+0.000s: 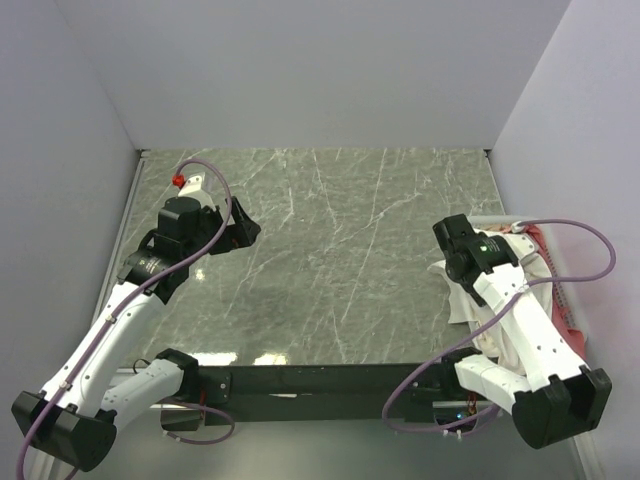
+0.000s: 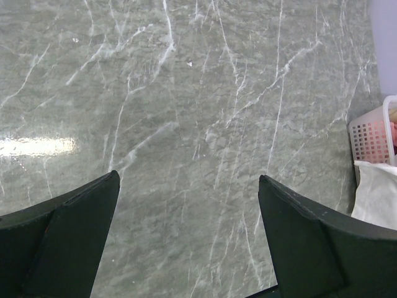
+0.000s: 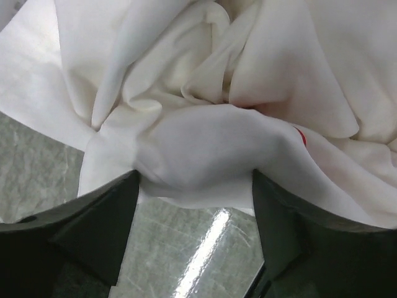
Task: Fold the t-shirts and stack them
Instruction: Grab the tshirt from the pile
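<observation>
A crumpled white t-shirt [image 3: 205, 87] fills the right wrist view, with a sliver of red print [image 3: 301, 136] showing. My right gripper [image 3: 195, 180] is open, and a fold of that shirt lies between its wide-apart fingertips. In the top view the right gripper [image 1: 452, 240] is at the table's right edge, over the white t-shirt [image 1: 462, 300] that hangs out of the basket. A salmon-pink t-shirt [image 1: 541, 241] lies in the basket. My left gripper [image 1: 243, 232] is open and empty over bare marble at the left [image 2: 189, 186].
The white slatted basket [image 1: 497, 221] stands at the table's right edge; it also shows in the left wrist view [image 2: 372, 133] with white cloth [image 2: 378, 192] beside it. The green marble tabletop [image 1: 340, 250] lies between the arms. Grey walls close three sides.
</observation>
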`<state>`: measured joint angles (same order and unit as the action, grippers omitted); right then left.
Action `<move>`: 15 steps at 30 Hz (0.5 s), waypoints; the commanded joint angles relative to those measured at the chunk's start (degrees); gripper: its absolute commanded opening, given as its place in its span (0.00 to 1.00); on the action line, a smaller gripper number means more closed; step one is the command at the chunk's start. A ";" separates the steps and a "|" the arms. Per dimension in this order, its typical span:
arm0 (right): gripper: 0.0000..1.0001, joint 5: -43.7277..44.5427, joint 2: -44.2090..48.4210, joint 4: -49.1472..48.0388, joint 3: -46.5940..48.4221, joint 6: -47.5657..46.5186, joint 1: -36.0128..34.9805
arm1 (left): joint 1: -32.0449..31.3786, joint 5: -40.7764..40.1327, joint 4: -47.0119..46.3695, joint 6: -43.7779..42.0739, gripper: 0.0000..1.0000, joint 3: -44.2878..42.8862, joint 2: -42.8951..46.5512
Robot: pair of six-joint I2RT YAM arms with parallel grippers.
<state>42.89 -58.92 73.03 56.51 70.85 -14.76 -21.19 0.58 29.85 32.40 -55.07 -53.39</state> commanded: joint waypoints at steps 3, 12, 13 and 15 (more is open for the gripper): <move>0.47 6.32 -2.96 -0.96 3.77 1.75 1.23 | 0.18 -0.40 -0.75 0.56 0.99 -0.04 0.39; 0.00 -6.43 0.99 -11.30 16.16 -21.23 1.14 | 0.18 -0.40 -0.58 1.43 1.00 -1.26 -0.58; 0.00 -10.60 2.47 -15.25 16.70 -30.07 1.14 | 0.18 -0.40 -0.58 1.78 0.99 -1.53 -0.58; 0.00 -18.77 6.08 -24.59 19.32 -34.88 1.23 | 0.18 0.03 -0.67 1.96 0.99 -2.75 -0.84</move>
<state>36.21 -58.26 63.75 69.87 51.40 -13.72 -21.19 0.58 29.87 33.50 -55.09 -54.17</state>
